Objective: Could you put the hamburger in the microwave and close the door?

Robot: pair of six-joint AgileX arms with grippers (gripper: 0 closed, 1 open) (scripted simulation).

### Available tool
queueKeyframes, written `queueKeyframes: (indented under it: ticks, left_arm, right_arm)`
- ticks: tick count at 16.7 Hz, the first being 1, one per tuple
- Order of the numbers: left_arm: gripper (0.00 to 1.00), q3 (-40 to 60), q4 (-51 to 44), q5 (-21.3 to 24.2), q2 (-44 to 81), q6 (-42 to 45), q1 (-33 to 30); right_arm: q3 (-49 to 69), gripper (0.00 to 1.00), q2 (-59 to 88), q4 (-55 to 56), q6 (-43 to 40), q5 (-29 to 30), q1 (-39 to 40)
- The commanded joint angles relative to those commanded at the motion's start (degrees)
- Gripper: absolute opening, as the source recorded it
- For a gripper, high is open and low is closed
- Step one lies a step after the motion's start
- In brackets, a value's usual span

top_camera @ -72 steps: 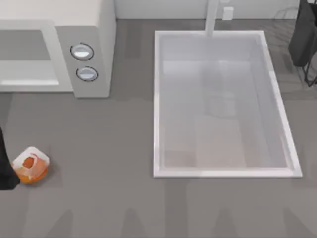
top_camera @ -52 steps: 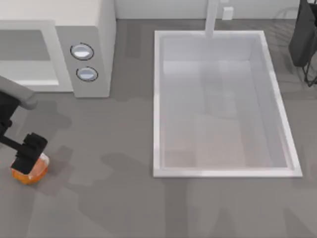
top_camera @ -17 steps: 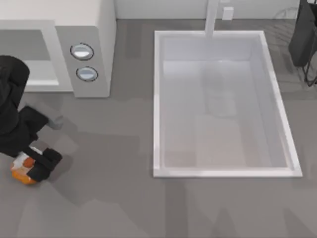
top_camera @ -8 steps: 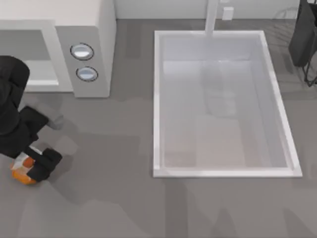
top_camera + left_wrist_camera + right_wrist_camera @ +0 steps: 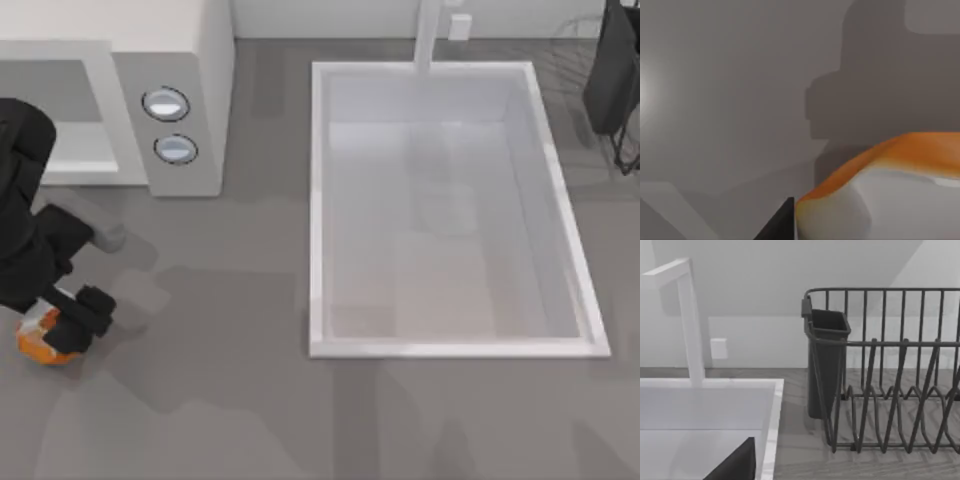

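Note:
The hamburger (image 5: 30, 342), orange-brown with a pale top, sits at the far left of the table, in front of the microwave (image 5: 185, 60). My left gripper (image 5: 55, 335) reaches down over it from the left arm and is shut on it. A black finger (image 5: 92, 305) stands on the hamburger's right side. In the left wrist view the hamburger (image 5: 890, 190) looms very close, with a dark fingertip (image 5: 782, 225) against its edge. The microwave's grey cavity (image 5: 50, 110) lies open, two silver dials (image 5: 166, 104) beside it. The door is out of view. A dark part of my parked right gripper (image 5: 735, 465) shows by the sink.
A large white sink basin (image 5: 315, 200) with a faucet (image 5: 428, 35) fills the middle and right of the table. A dark wire dish rack (image 5: 890, 390) with a cutlery cup (image 5: 612, 70) stands at the back right. Grey counter lies between the microwave and the sink.
My left arm came in from the left and lowered its gripper onto the hamburger. In the last half second, gripper and hamburger shifted slightly left and back together.

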Motion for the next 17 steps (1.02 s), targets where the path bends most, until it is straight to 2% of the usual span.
queueKeyframes:
  ticks: [8, 14, 17]
  left_arm:
    - [0.00, 11.2, -17.8, 0.0, -6.8, -0.1, -0.2]
    - [0.00, 11.8, -18.6, -0.1, -7.0, -0.1, -0.1]
    - [0.00, 11.6, -15.3, 0.3, -5.9, -0.8, 0.1]
  right_arm:
    - [0.0, 1.00, 0.0, 0.0, 0.0, 0.0, 0.0]
    - [0.0, 1.00, 0.0, 0.0, 0.0, 0.0, 0.0]
    - [0.0, 1.00, 0.0, 0.0, 0.0, 0.0, 0.0]
